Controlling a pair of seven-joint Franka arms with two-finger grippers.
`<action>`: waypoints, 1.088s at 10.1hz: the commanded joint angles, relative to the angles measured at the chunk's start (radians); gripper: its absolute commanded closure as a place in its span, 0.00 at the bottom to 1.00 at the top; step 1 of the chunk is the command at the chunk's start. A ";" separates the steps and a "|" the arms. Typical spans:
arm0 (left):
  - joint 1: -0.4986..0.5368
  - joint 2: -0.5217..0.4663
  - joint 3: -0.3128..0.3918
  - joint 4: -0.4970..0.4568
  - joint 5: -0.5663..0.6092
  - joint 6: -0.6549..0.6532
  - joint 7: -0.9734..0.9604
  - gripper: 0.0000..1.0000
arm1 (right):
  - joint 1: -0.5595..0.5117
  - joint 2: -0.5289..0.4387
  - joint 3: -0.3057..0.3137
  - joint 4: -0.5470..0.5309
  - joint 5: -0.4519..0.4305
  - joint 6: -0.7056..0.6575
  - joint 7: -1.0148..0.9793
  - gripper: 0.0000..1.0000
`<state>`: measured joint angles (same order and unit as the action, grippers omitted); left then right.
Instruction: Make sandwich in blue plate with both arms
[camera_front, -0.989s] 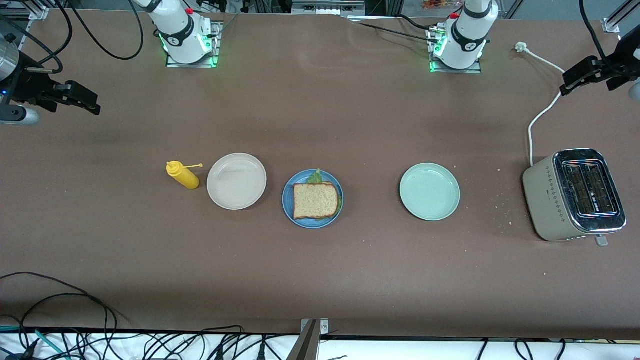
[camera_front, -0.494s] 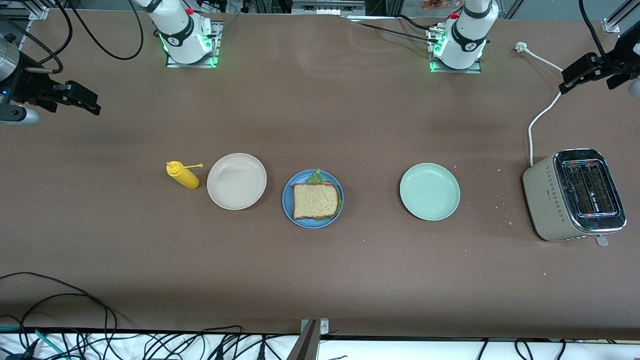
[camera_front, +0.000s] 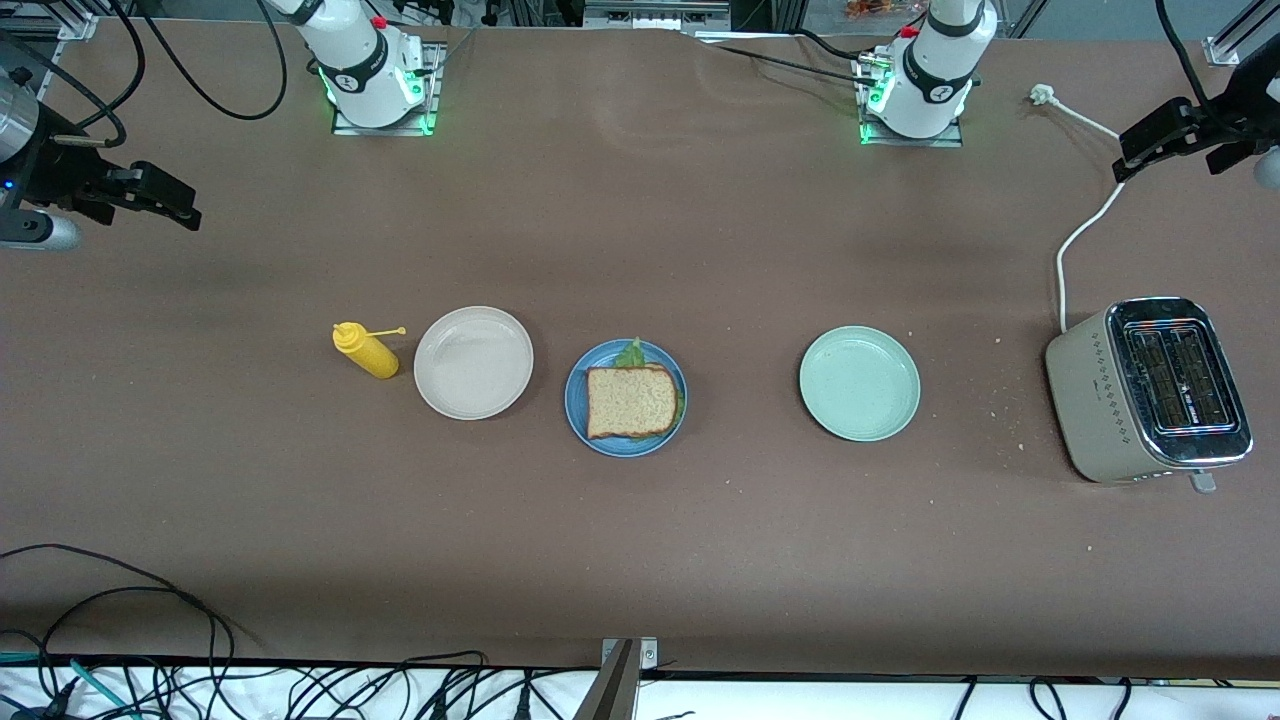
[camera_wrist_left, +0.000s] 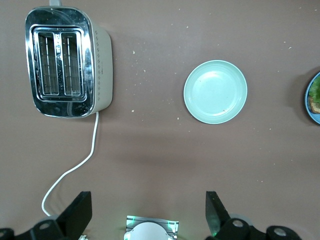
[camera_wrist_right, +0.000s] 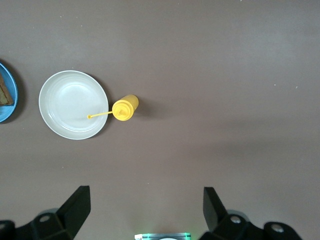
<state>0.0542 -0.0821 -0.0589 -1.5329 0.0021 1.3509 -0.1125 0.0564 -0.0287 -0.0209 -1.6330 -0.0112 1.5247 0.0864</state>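
Front view: sandwich (camera_front: 631, 400) is sitting assembled on the blue plate (camera_front: 600, 443) mid-table, top slice squared up, lettuce poking out at the edge toward the robot bases. Looks like the stacking is done, which would explain both arms sitting parked high and clear. Right gripper (camera_front: 160, 200) is hanging over the table edge at the right arm's end, jaws wide, carrying nothing. Left gripper (camera_front: 1160, 140) is hanging over the left arm's end by the toaster cord (camera_front: 1080, 235), also wide and empty. Beige plate (camera_front: 473, 362) and yellow bottle (camera_front: 365, 350) are sitting toward the right arm's end of the blue plate, green plate (camera_front: 859, 383) and toaster (camera_front: 1150, 390) toward the left arm's end.

Left wrist view: looking straight down on toaster (camera_wrist_left: 67, 62) and green plate (camera_wrist_left: 215, 91), fingers (camera_wrist_left: 75, 216) spread wide.

Right wrist view: beige plate (camera_wrist_right: 73, 104) and bottle (camera_wrist_right: 124, 108) below, fingers (camera_wrist_right: 74, 207) spread.

Versus a second ago: left gripper is creeping up toward the table corner; right one isn't moving, table items unchanged.
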 joint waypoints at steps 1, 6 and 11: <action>0.001 0.002 -0.007 0.045 -0.019 -0.026 -0.007 0.00 | -0.001 0.000 0.006 0.015 0.008 -0.014 0.018 0.00; 0.006 0.021 0.002 0.045 -0.079 -0.038 -0.009 0.00 | -0.001 0.000 0.006 0.015 0.008 -0.014 0.018 0.00; -0.002 0.015 -0.010 0.045 -0.068 -0.056 -0.007 0.00 | -0.001 0.000 0.006 0.015 0.008 -0.014 0.018 0.00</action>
<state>0.0530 -0.0724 -0.0615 -1.5089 -0.0546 1.3254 -0.1125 0.0565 -0.0287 -0.0200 -1.6330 -0.0101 1.5247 0.0868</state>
